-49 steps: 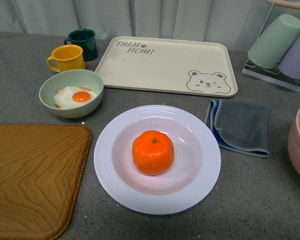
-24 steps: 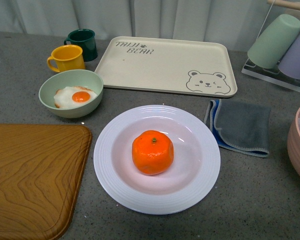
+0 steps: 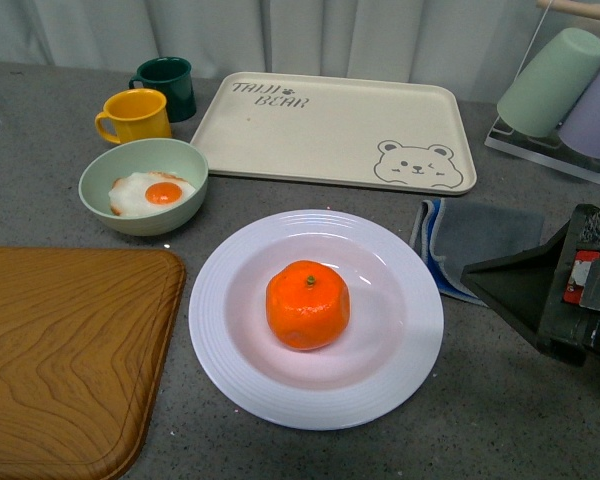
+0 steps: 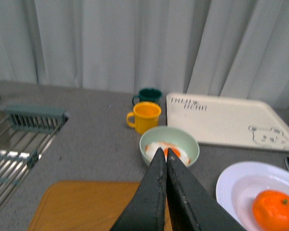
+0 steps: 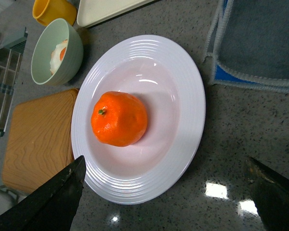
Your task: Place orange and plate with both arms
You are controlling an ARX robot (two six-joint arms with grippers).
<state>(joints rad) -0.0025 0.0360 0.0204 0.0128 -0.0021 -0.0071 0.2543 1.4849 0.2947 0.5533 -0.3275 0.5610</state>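
Observation:
The orange (image 3: pixel 308 304) sits in the middle of the white plate (image 3: pixel 220 320) on the grey counter. Both also show in the right wrist view, the orange (image 5: pixel 119 119) and the plate (image 5: pixel 183 82), and in the left wrist view, the orange (image 4: pixel 275 210) and the plate (image 4: pixel 231 185). My right gripper (image 5: pixel 166 166) is open and empty, at the plate's right, above the counter; one dark finger (image 3: pixel 525 285) shows in the front view. My left gripper (image 4: pixel 163 154) is shut and empty, held high over the wooden board, left of the plate.
A pale green bowl (image 3: pixel 145 185) with a fried egg stands behind the plate on the left, with a yellow mug (image 3: pixel 135 115) and a dark green mug (image 3: pixel 168 85) behind. A cream bear tray (image 3: pixel 330 130), a grey cloth (image 3: pixel 470 235), a wooden board (image 3: pixel 60 350), upturned cups (image 3: pixel 550 80).
My right gripper has come into the front view from the right edge, in front of the cloth and the pink bowl. The orange and plate have not moved.

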